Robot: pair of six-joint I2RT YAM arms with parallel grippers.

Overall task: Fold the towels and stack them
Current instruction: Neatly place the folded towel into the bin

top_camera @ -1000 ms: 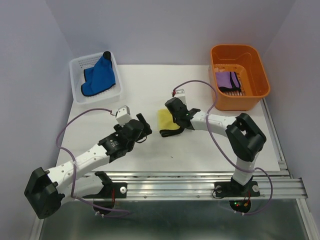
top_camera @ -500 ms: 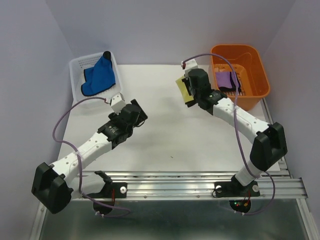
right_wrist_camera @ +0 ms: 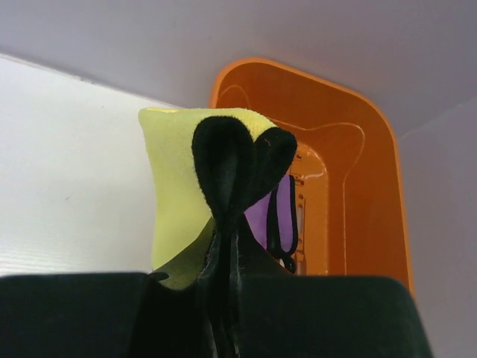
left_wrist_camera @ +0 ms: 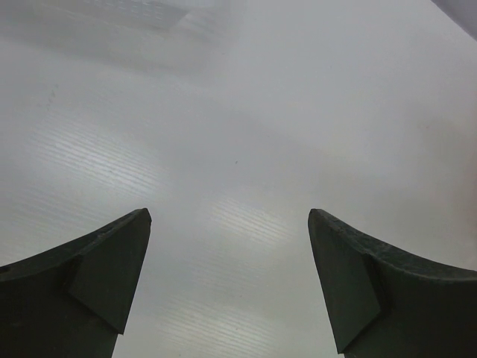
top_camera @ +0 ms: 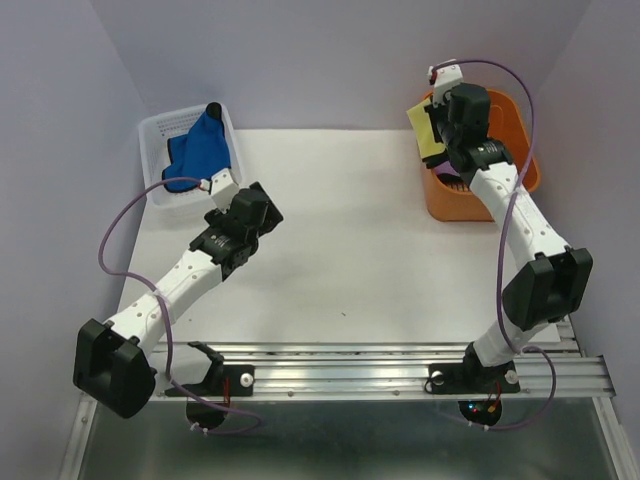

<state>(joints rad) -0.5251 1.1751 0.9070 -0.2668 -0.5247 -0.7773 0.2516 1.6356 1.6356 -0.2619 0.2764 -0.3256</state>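
Observation:
My right gripper (top_camera: 443,130) (right_wrist_camera: 227,277) is shut on the yellow towel (top_camera: 424,132) (right_wrist_camera: 174,173), pinching its dark edging. The towel hangs folded in the air at the orange bin's (top_camera: 523,140) (right_wrist_camera: 373,194) near-left rim. The purple towel (right_wrist_camera: 261,216) lies inside the bin, mostly hidden behind the arm in the top view. The blue towel (top_camera: 200,150) lies crumpled in the white mesh basket (top_camera: 158,190) at the back left. My left gripper (top_camera: 262,208) (left_wrist_camera: 229,218) hangs open over bare table to the right of the basket, with nothing between its fingers.
The white table mat (top_camera: 340,230) runs between the basket and the bin. Purple-grey walls close in the back and both sides. A metal rail (top_camera: 350,360) with both arm bases runs along the near edge.
My right arm has carried the yellow towel from the middle of the table up and back-right to the orange bin. The left arm has swung back-left toward the white basket, still open.

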